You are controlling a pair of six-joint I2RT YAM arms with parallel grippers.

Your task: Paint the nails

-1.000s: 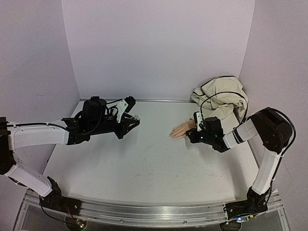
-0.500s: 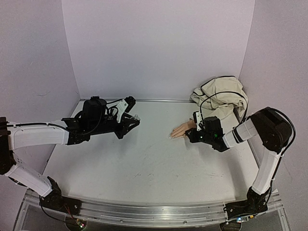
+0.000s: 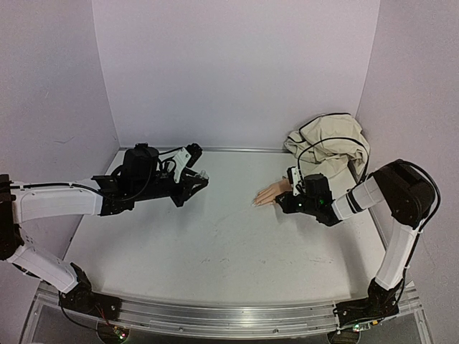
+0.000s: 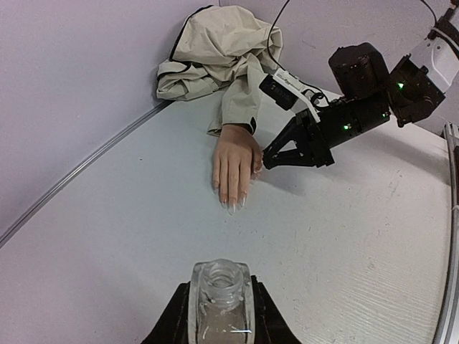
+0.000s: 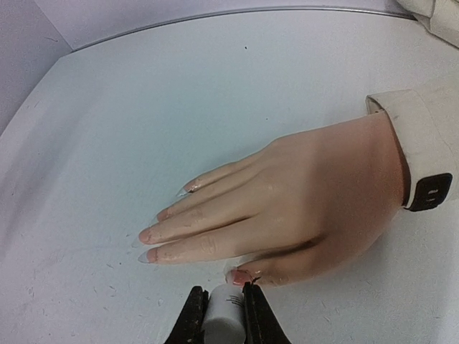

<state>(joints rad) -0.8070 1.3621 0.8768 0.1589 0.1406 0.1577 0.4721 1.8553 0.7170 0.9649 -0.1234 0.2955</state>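
1. A little left of the table's centre, an open-necked bottle [image 4: 220,304] is gripped by the closed left gripper [image 3: 199,179].
2. Right of centre, the mannequin hand [image 3: 268,195] is laid palm down with its fingers pointed left. The nails [image 5: 145,235] are found at its left end, on the table.
3. The right gripper [image 5: 221,315] is closed on a white cylinder [image 5: 217,324], set just beside the thumb nail [image 5: 237,276].
4. At the far right, the beige sleeve [image 4: 240,100] is bunched by the wall.

- mannequin hand [image 5: 315,193]: smooth, faintly glossy plastic skin is seen
- nails [image 5: 145,236]: pale, glossy
- sleeve [image 4: 239,93]: matt, creased beige cloth
- table [image 5: 143,93]: matt white, finely scuffed
- bottle [image 4: 219,304]: clear, glassy
- cap [image 5: 224,317]: smooth white plastic
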